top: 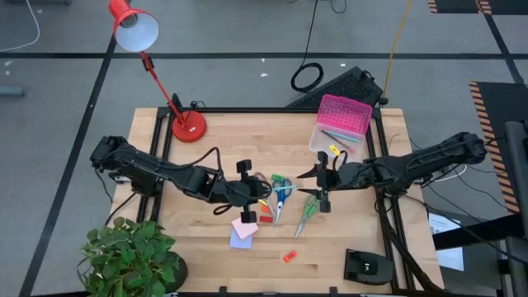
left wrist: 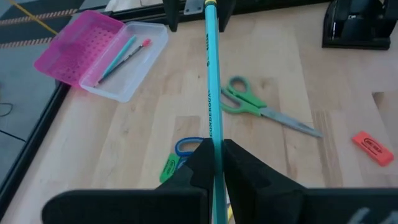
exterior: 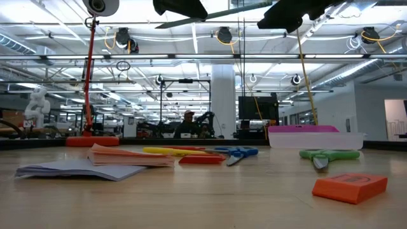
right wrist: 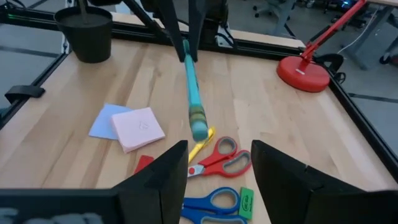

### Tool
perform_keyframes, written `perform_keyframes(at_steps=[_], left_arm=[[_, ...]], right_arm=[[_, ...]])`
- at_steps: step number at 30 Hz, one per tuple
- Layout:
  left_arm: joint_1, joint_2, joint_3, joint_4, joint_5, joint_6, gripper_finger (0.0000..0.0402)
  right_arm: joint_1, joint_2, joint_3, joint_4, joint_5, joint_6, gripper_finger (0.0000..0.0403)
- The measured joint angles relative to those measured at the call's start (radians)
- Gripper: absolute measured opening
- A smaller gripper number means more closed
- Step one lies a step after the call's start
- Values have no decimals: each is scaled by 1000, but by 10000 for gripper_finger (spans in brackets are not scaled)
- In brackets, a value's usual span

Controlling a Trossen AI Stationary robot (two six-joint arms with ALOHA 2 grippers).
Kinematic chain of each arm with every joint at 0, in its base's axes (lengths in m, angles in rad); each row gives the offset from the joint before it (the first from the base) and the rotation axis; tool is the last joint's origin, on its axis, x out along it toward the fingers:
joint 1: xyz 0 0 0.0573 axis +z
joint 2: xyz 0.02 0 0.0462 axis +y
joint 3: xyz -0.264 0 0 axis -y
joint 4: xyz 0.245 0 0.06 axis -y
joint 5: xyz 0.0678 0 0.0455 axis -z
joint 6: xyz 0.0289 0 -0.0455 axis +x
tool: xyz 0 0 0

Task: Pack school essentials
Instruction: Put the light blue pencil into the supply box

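High view: left gripper (top: 262, 195) and right gripper (top: 318, 188) meet over mid-table, likely for a handoff. Left wrist view: its fingers clamp a teal pencil (left wrist: 212, 93), raised above the green scissors (left wrist: 261, 107). Right wrist view: right fingers (right wrist: 165, 171) spread apart, lined up to receive the pencil's eraser end.

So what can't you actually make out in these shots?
- High view: the left gripper covers the red scissors and yellow pencil.
- Low view: both grippers are cut off by the top edge.
- Left wrist view: the teal pencil has its gripped end hidden behind the jaws.
- Right wrist view: the blue scissors have blades that can't be made out.
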Motion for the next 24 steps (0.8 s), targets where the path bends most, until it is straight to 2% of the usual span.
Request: perform_keyframes(at_steps=[10,17,24], left_arm=[[0,0,0,-7,0,-6,28],[0,0,0,-7,0,-6,28],[0,0,0,-7,0,-7,28]], right_arm=[[6,17,7,38,-5,-13,169],[13,17,7,75,-57,-11,168],[13,17,7,86,-56,-8,121]])
